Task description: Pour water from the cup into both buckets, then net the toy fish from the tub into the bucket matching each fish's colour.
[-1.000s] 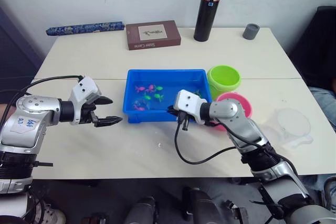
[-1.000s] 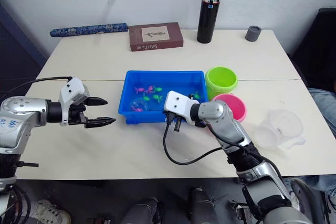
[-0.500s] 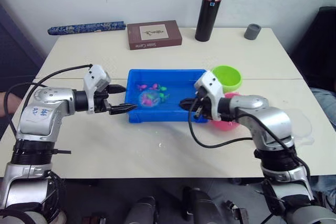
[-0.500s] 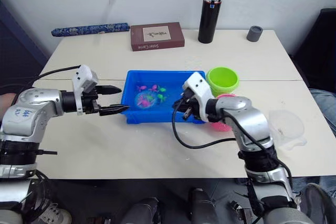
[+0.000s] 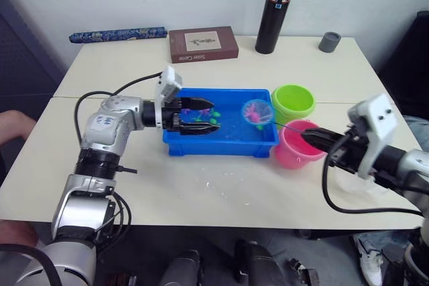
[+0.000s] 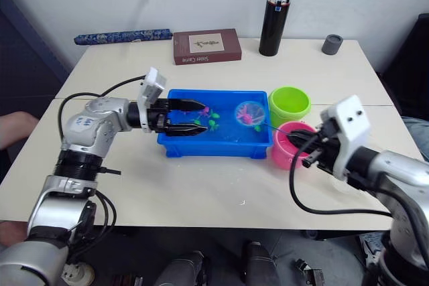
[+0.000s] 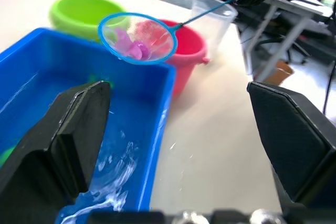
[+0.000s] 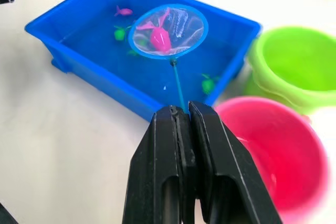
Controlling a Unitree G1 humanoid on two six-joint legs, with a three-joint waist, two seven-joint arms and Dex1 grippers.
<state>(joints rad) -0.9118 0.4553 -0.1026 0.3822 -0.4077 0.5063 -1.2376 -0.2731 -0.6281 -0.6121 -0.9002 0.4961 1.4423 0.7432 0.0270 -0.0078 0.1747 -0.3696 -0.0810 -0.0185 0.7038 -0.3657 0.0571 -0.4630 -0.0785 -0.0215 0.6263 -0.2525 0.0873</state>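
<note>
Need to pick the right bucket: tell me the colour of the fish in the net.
Pink fish in the net; right wrist view shows it best.

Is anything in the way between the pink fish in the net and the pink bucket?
Nothing visible. The net hangs over the tub holding a pink fish, with open air to the pink bucket.

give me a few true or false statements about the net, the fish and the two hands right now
1. The net holds a pink fish. True.
2. The right hand is shut on the net's handle. True.
3. The net is over the green bucket. False: it hangs over the right end of the blue tub, beside the buckets.
4. The left hand is shut on a fish. False: its fingers are open and hold nothing, reaching over the tub.
5. Fish remain in the tub. True: pink and green ones lie in the water.
</note>
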